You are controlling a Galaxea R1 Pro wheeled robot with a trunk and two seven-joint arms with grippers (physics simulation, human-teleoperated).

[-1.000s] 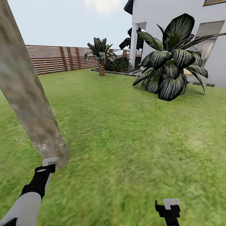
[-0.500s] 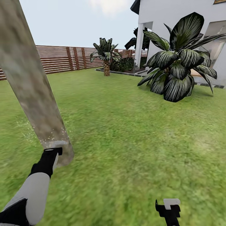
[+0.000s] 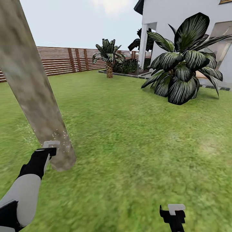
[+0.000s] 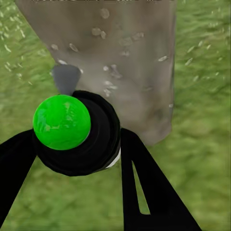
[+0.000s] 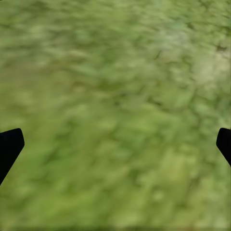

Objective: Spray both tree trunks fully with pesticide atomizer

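The left claw (image 4: 82, 159) is clamped around the pesticide atomizer (image 4: 77, 132), a black round body with a bright green knob on top, one black finger (image 4: 144, 187) pressed to each side of it. The atomizer's grey nozzle points out ahead of the claw at the base of the tree trunk (image 4: 115, 57), which stands just beyond it. In the head view the left claw (image 3: 48, 149) sits right beside the foot of that thick, mottled beige-grey trunk (image 3: 32, 87), at its near side. Fine white specks of pesticide (image 3: 62, 138) dot the bark low down and drift over the grass (image 3: 129, 135) just around it. The right claw (image 3: 173, 214) hangs low and well apart from the trunk, its fingers spread wide with nothing between them, over bare grass. Farther off stand a broad-leaved striped plant (image 3: 182, 64), a white house (image 3: 180, 22), a small palm (image 3: 109, 58) and a brown slat fence (image 3: 64, 59).
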